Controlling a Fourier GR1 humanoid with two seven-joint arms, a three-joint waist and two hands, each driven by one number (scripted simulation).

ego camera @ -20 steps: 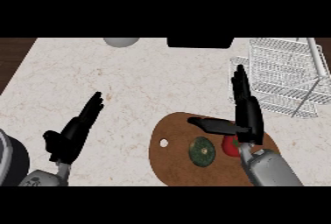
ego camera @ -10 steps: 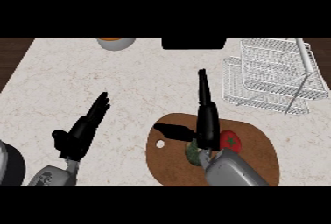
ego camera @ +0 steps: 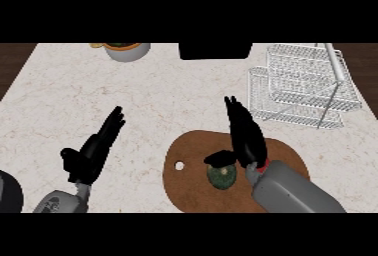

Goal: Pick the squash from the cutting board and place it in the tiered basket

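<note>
The right robot hand [ego camera: 246, 136] is over the brown cutting board [ego camera: 193, 192], fingers straight and pointing away up the desk [ego camera: 170, 95], thumb [ego camera: 220, 159] stuck out to the left. It holds nothing. The squash [ego camera: 221, 175] (dark green and round) lies on the board just below that thumb and beside the grey forearm; I cannot tell whether the thumb touches it. A small patch of red shows at the wrist, mostly hidden.

The left robot hand [ego camera: 92, 152] rests open near the lower left, fingers straight and angled up to the right, well apart from the board.

The tiered basket [ego camera: 303, 85], of white wire, stands at the far right, beyond the board. A grey bowl [ego camera: 127, 51] and a black object [ego camera: 215, 50] sit along the far edge.
</note>
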